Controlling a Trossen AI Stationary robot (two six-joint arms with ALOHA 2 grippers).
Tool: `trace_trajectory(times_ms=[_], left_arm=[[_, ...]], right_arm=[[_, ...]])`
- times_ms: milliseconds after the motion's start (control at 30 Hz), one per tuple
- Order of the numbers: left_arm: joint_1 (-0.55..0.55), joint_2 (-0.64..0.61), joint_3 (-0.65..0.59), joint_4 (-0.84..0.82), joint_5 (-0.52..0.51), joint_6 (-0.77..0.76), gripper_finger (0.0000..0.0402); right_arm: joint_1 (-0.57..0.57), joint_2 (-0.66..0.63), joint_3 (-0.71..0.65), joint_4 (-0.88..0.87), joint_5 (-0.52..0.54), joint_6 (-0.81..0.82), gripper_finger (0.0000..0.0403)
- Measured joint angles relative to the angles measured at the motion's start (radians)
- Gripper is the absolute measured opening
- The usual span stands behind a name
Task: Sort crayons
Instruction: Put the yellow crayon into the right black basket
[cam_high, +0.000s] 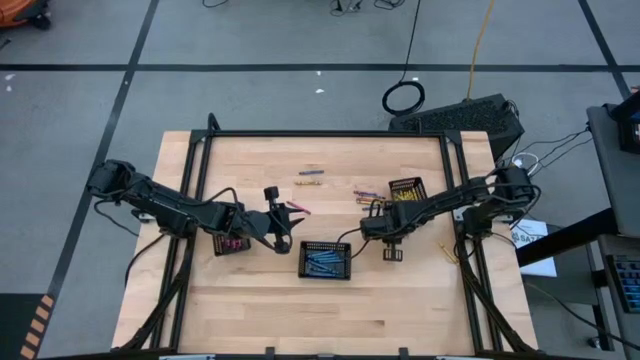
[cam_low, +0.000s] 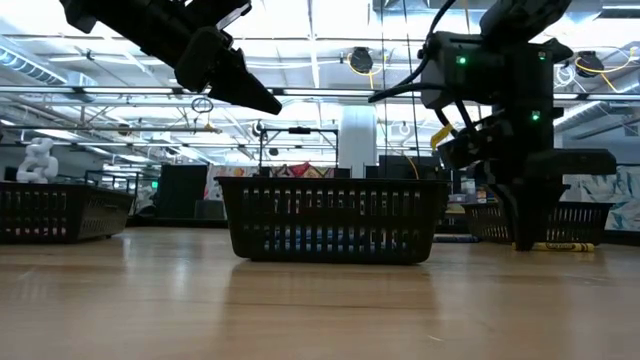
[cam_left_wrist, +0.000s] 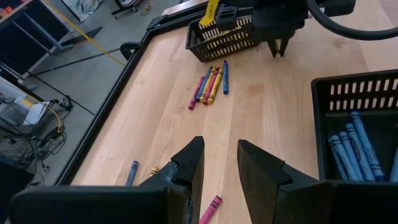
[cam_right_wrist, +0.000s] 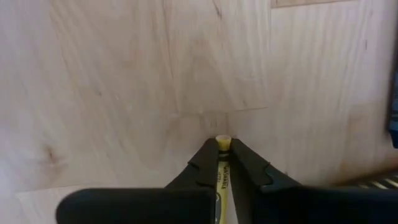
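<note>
Loose crayons lie on the wooden table: a mixed-colour bunch (cam_left_wrist: 210, 84), a pair (cam_high: 310, 176) farther back, and a pink one (cam_left_wrist: 210, 210) under my left gripper (cam_left_wrist: 221, 168). That gripper hangs open over the table's middle left, with nothing between its fingers. My right gripper (cam_right_wrist: 222, 152) points down right of centre, shut on a yellow crayon (cam_right_wrist: 222, 142). Black trays hold sorted crayons: blue ones (cam_high: 325, 260) near the front centre, yellow ones (cam_high: 405, 190) at the back right, and pink ones (cam_high: 230, 243) at the left. My right gripper pinches the yellow crayon between its two fingers, coming from above and pointing down. The crayon lies flat on the table, across the fingers, and its blunt end (cam_right_wrist: 222, 140) pokes out just past the fingertips.
A small black tray (cam_high: 392, 252) stands behind my right gripper. Another yellow crayon (cam_high: 447, 250) lies near the table's right edge. A black frame rail (cam_high: 330, 134) borders the table's far side and its two sides.
</note>
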Motion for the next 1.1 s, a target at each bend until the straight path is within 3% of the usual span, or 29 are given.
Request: trace_trajectory(times_ms=[200, 367, 533, 700, 900, 1100], left_arm=[[0.0, 0.0, 0.0, 0.001, 0.0, 0.0, 0.0095], [0.0, 0.0, 0.0, 0.0, 0.0, 0.0, 0.0095], [0.0, 0.0, 0.0, -0.002, 0.033, 0.0, 0.0095], [0.0, 0.0, 0.0, -0.001, 0.042, 0.0, 0.0095], [0.0, 0.0, 0.0, 0.001, 0.042, 0.0, 0.0095], [0.0, 0.0, 0.0, 0.002, 0.042, 0.0, 0.0095]], right_arm=[[0.026, -0.019, 0.049, 0.009, -0.048, 0.008, 0.0003], [0.045, -0.158, 0.08, 0.085, -0.067, -0.026, 0.0002], [0.042, -0.355, 0.052, 0.104, 0.124, 0.006, 0.0001], [0.016, -0.542, -0.038, 0.086, 0.404, 0.213, 0.0001], [-0.042, -0.714, -0.251, 0.097, 0.489, 0.485, 0.0], [-0.107, -0.767, -0.424, 0.103, 0.532, 0.726, 0.0006]])
